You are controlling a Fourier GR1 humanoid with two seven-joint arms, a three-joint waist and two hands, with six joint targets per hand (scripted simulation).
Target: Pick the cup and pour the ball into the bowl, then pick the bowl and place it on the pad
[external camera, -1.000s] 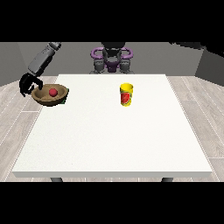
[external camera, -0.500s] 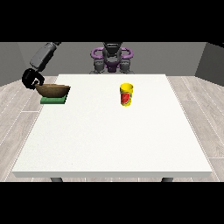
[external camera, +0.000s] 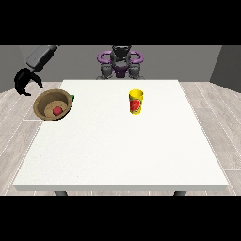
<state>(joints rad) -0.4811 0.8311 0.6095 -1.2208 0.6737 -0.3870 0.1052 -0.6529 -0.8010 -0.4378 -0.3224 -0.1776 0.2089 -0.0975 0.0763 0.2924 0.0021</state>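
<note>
Front view, table: the white table (external camera: 117,150) fills most of the scene, with the robot small at its far edge.
Robot: its torso (external camera: 120,63) stands behind the far edge, near the middle; one grey arm (external camera: 41,55) reaches out at the far left.
Bowl: the brown bowl (external camera: 52,104) sits at the table's far left edge, tipped so that its inside faces the camera.
Change in bowl: half a second ago it was tipped away from the camera on the pad with the hand at its left rim; now it is tilted up and stands apart from the hand.
Ball: the red ball (external camera: 57,110) lies inside the bowl, against its lower wall; half a second ago it was hidden.
Pad: only a small green corner of the pad (external camera: 72,98) shows at the bowl's right rim; the bowl covers the rest.
Cup: the yellow cup (external camera: 136,102) stands upright right of the table's middle, towards the far side, well apart from the bowl, where it was before.
Hand at the view's left: the black hand (external camera: 24,83) has lifted up and to the left, off the table's edge, just beside the bowl but not touching it.
Fingers: spread apart in an arch pointing down, holding nothing.
Hand at the view's right: not seen.
</note>
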